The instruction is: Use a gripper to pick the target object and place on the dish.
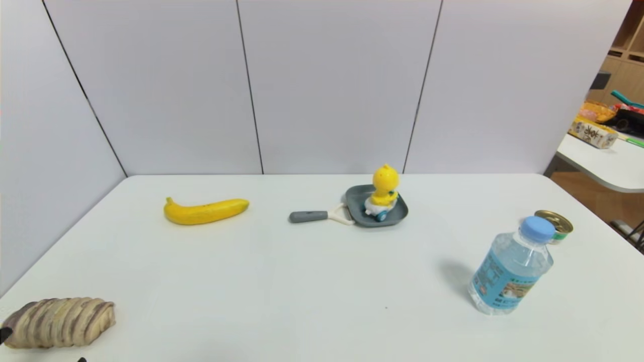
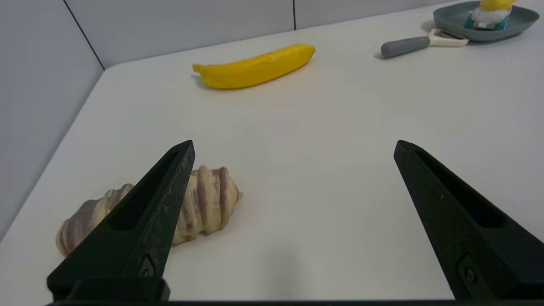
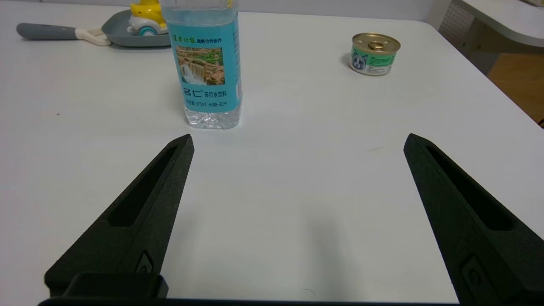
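The yellow duck toy (image 1: 383, 193) on its white cart with blue wheels stands upright inside the blue-grey square dish (image 1: 397, 215), with a separate grey-handled peeler to the dish's left. Both also show far off in the left wrist view, duck (image 2: 488, 12) in dish (image 2: 450, 19), and in the right wrist view, duck (image 3: 146, 17) in dish (image 3: 114, 36). My left gripper (image 2: 293, 146) hangs open near the table's front left, nothing between its fingers. My right gripper (image 3: 297, 142) hangs open near the front right, also holding nothing.
A yellow banana (image 1: 205, 211) lies at the back left. A striped bread roll (image 1: 58, 323) sits at the front left corner, beside one left finger (image 2: 140, 216). A water bottle (image 1: 510, 266) stands at the right, a gold-lidded tin can (image 1: 555, 226) behind it.
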